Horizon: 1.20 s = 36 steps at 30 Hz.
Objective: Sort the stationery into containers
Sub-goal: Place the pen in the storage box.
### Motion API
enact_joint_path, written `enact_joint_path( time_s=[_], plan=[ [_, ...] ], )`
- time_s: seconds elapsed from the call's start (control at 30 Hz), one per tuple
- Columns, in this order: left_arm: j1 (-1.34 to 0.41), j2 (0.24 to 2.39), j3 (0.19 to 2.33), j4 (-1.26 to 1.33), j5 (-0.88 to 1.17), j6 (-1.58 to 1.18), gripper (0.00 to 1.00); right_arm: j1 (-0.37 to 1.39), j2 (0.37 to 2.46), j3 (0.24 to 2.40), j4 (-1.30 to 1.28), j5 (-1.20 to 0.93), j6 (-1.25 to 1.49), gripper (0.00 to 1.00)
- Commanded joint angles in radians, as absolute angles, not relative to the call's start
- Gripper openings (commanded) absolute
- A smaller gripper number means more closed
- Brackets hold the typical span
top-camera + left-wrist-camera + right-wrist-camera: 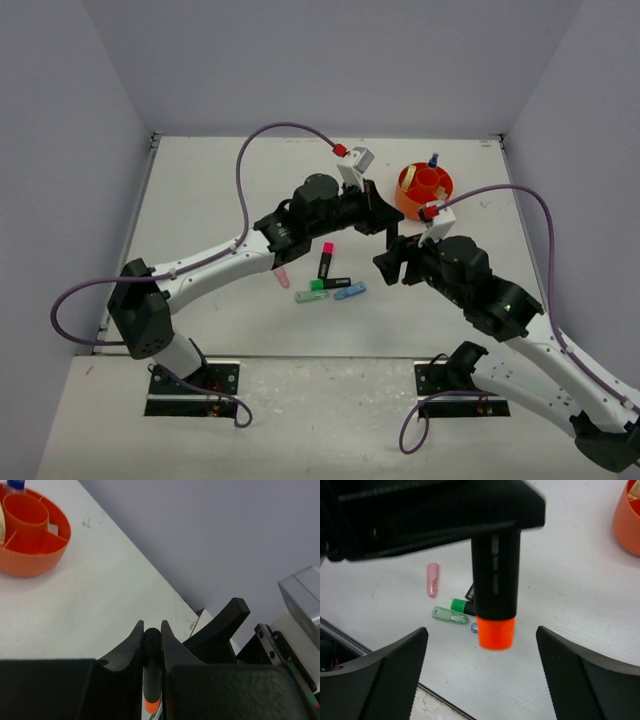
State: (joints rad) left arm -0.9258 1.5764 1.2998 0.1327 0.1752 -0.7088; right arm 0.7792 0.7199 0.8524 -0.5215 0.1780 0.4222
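Where the two arms meet, top view: L gripper (386,216) and R gripper (393,257) sit close together over the table (200,200), L one farther back, both just left of the tub.
Tub (425,207): round, orange, w/ dividers, at far right of table; beige tape ring (408,178) in its left compartment, blue item (433,160) at its far rim.
Loose items: pink highlighter (326,260), green highlighter (322,285), blue clip (349,291), green clip (306,296), pink eraser (283,277), a cluster on the table left of R gripper, all well apart from tub.
Jaw state, top view: can't tell for either.
L wrist view, L gripper (152,628): clamped tight on orange highlighter (151,680); black body betw. the tips, orange end away from cam.
L wrist view, tub (30,560): top left, on table, well apart from gripper.
R wrist view, R gripper (481,632): spread wide, fingers (385,672) either side, touching nothing.
R wrist view, orange highlighter (495,580): upright, orange end down, off the table, betw. R fingers but clear of both; upper end in L gripper above.
R wrist view, table below: pink eraser (433,579), green clip (449,615), green highlighter (460,605); blue clip partly hidden behind orange end; tub wall (627,520) at top right.
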Motion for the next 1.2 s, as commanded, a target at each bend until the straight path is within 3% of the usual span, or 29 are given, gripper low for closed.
enact_joint_path(
  time_s=[0.0,0.2,0.37,0.53,1.17],
  plan=[
    [-0.936,1.673,1.475,0.123,0.139,-0.546,0.00,0.785,0.640,0.869,-0.603,0.357,0.516,0.99],
    [-0.930,1.906,1.738,0.204,0.161,-0.229,0.00,0.785,0.536,0.957,-0.827,0.539,0.621,0.99],
    [-0.855,2.138,1.929,0.443,0.292,-0.216,0.00,0.785,0.381,0.968,-0.863,0.586,0.653,0.99],
    [-0.832,2.358,2.200,0.493,0.288,-0.196,0.00,0.785,0.297,0.996,-0.875,0.535,0.619,0.99],
    [-0.807,2.654,2.352,0.735,0.128,-0.141,0.00,0.785,0.287,1.042,-0.962,0.383,0.607,0.99]
  ],
)
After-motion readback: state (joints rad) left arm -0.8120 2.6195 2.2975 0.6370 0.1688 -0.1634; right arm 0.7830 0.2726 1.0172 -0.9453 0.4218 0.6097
